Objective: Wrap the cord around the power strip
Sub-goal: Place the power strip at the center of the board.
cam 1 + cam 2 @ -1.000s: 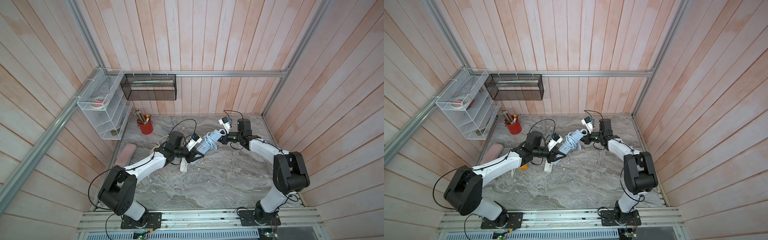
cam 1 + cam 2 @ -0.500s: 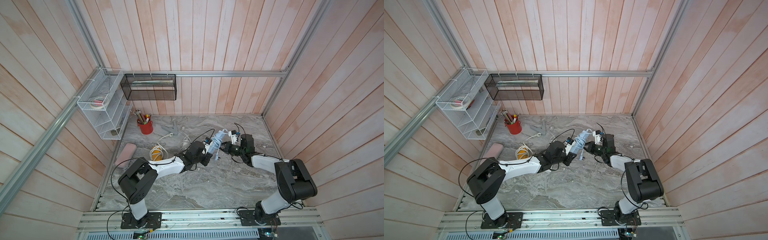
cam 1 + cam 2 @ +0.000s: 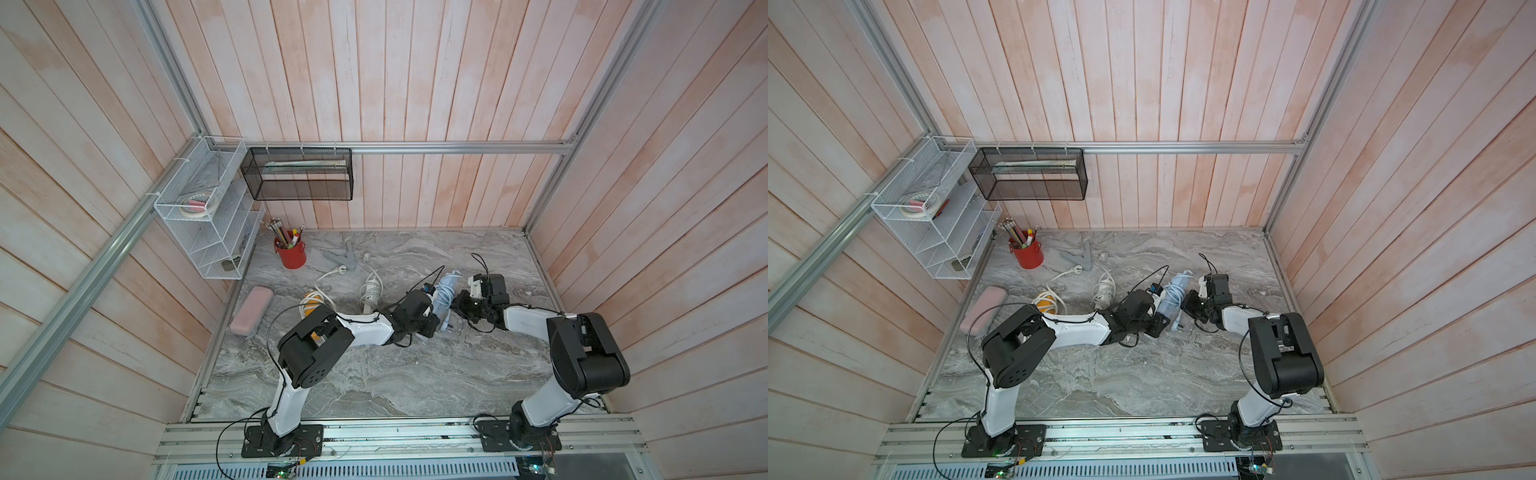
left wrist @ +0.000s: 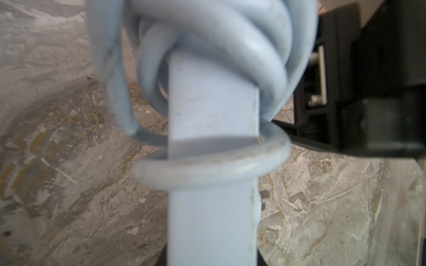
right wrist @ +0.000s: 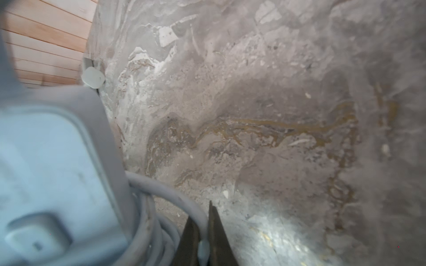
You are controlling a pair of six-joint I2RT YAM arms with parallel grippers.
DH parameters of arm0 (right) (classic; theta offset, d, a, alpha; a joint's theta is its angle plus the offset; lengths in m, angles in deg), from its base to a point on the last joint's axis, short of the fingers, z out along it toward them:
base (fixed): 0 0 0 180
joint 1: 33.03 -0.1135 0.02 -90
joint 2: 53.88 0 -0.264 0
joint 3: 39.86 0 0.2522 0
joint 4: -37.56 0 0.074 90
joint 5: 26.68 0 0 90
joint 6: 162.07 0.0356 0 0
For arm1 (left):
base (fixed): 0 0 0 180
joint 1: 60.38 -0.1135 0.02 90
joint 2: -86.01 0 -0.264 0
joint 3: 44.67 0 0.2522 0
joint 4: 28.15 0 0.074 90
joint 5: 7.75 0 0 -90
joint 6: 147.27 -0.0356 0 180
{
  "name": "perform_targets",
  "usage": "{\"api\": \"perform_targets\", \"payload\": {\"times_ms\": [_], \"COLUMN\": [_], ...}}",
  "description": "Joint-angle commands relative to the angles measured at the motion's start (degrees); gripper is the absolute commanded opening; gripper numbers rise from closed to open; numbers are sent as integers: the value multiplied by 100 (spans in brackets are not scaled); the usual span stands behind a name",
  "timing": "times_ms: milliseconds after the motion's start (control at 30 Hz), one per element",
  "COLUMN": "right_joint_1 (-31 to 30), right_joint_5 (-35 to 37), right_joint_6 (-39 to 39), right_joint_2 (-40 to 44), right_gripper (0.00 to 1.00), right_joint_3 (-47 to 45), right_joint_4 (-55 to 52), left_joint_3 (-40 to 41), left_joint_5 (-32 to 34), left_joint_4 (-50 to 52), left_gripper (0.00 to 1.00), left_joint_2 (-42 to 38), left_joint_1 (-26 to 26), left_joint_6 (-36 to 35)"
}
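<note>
**Left claw closed on the blue power strip, right claw on its cord, mid-tabletop**

I see the light-blue power strip (image 3: pixel 441 309) on the rear half of the tabletop (image 3: pixel 374 374), about mid-width. Its long axis points from the arm bases toward the back wall. The cord (image 3: pixel 449 289) is looped in several turns around its middle and far part. The near part is mostly bare.

The left claw (image 3: pixel 433 325) sits at the strip's near end, on its left side. In the left wrist view the strip (image 4: pixel 212 110) runs straight out from between the claw's jaws. One loose cord loop (image 4: pixel 214 175) rings the strip, with tighter turns further along. So the left claw is clamped on the strip body.

The right claw (image 3: pixel 456 303) is just beside the strip on the opposite side, about level with the coils. In the right wrist view its dark fingers (image 5: pixel 219 235) stand narrow, with a strand of cord (image 5: pixel 175 198) pinched between them. The strip's face (image 5: pixel 57 165) is right next to them.

I can't tell whether the strip touches the tabletop or hangs just above it.

Left of the arms are a white strip (image 3: pixel 370 291), a pink case (image 3: pixel 251 309) and a red cup (image 3: pixel 291 257), all well apart from both claws.
</note>
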Motion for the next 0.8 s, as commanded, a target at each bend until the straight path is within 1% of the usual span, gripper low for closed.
{"api": "perform_targets", "payload": {"times_ms": [0,100,133,167,233,367,400,500,567,633,767], "right_joint_1": [-93,-90,-92,-54,9,11,-17,-166,-244,-386,-682], "right_joint_5": [-98,-45,21,86,188,274,315,542,524,697,1030], "right_joint_6": [195,-2,-58,-124,-177,-113,-72,88,276,357,355], "right_joint_2": [121,313,411,543,728,929,905,639,348,88,-686], "right_gripper": [14,30,36,44,55,71,73,75,75,75,75], "right_joint_3": [187,333,364,381,407,511,576,850,1061,1292,1746], "right_joint_4": [-459,-776,-885,-1013,-1191,-1273,-1260,-1135,-902,-794,-948], "left_joint_3": [-13,-95,-95,-97,-114,-195,-221,-246,-270,-279,-256], "left_joint_5": [564,404,377,339,259,105,63,20,-19,-42,-93], "left_joint_4": [564,652,639,639,609,608,610,562,541,504,417], "left_gripper": [0,0,0,0,0,0,0,0,3,4,10], "left_joint_2": [537,660,680,706,755,889,906,902,911,903,902], "left_joint_1": [-262,-289,-305,-321,-363,-404,-403,-411,-410,-406,-452], "left_joint_6": [626,641,656,668,701,752,761,800,838,862,891]}}
